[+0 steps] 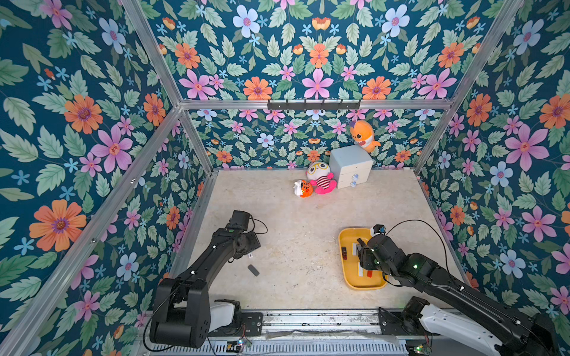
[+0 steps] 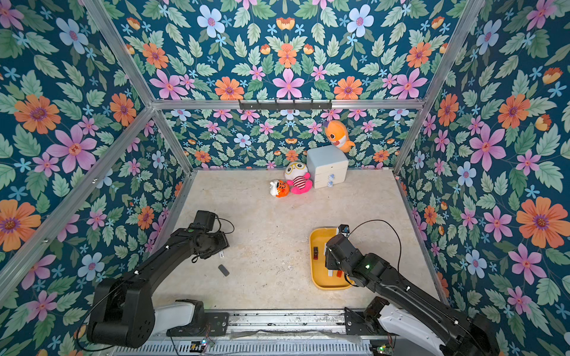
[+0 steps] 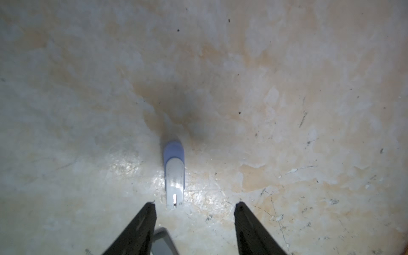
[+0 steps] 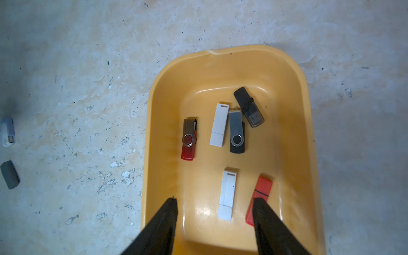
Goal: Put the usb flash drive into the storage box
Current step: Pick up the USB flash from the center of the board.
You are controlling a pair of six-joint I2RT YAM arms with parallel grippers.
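A white and blue usb flash drive (image 3: 174,174) lies on the table, small in both top views (image 1: 250,255) (image 2: 221,254). My left gripper (image 3: 195,204) hovers open just behind it, empty, the drive nearer one finger. A grey drive (image 1: 253,270) (image 3: 162,242) lies close by. The storage box (image 1: 350,274) (image 2: 317,271) (image 4: 220,72) is a yellow tray holding several drives, among them a red swivel one (image 4: 188,141), a white one (image 4: 227,194) and a red one (image 4: 261,192). My right gripper (image 4: 215,198) is open and empty above the box.
A pale drawer cabinet (image 1: 350,166) stands at the back of the table with plush toys (image 1: 320,180) beside it and an orange plush (image 1: 364,135) on top. Floral walls with metal frame bars enclose the table on three sides.
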